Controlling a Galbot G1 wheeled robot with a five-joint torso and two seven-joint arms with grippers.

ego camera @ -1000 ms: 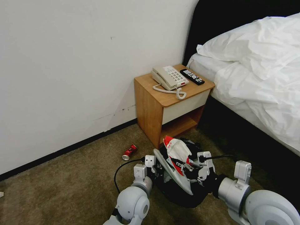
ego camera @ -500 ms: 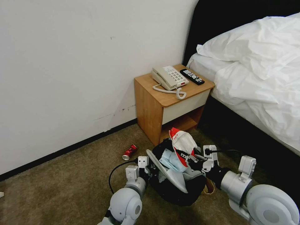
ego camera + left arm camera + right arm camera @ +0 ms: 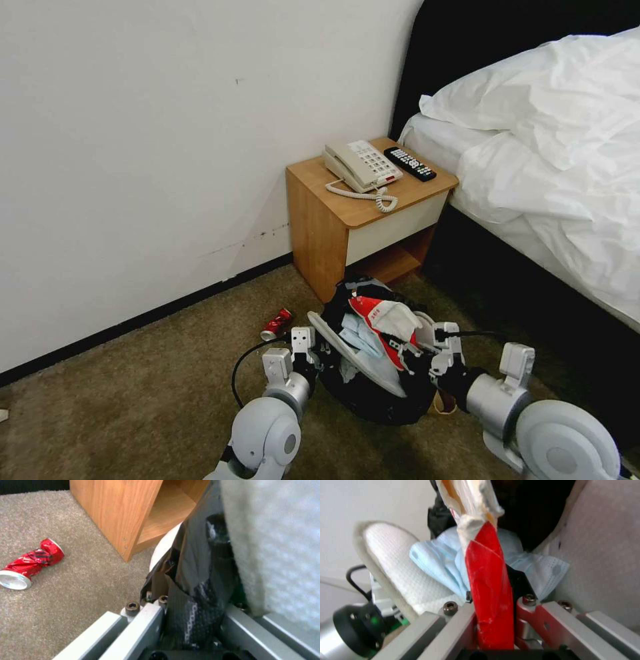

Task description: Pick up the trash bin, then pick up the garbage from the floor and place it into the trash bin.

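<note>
On the carpet in front of the wooden nightstand (image 3: 365,220), you have the small round white plastic trash bin lined with a crinkly black bag (image 3: 373,393) held by your left arm. Your left gripper (image 3: 313,350) is clamped on the bin's rim, its jaws narrow around the bag film and the plastic edge beneath, as the left wrist view shows (image 3: 186,620). Your right gripper (image 3: 410,347) hangs over the bin mouth with its jaws pinched on the glossy red and white packet (image 3: 488,585).

The packet looks light, thin and slick, so judge it likely to slide or flutter; it should fall cleanly if you release it low over the opening. The bin looks light but is filling up: a white textured slipper (image 3: 357,360) and a light-blue face mask (image 3: 435,562) already stand above the rim, and they are soft and springy, so new litter may perch on top and not sink. The bag film is slippery, so keep your hold on the stiff rim, not on loose plastic.

The crushed red drink can (image 3: 28,565) lies on the carpet just beside the nightstand's left side. It is stiff and light; take it across its dented middle.
</note>
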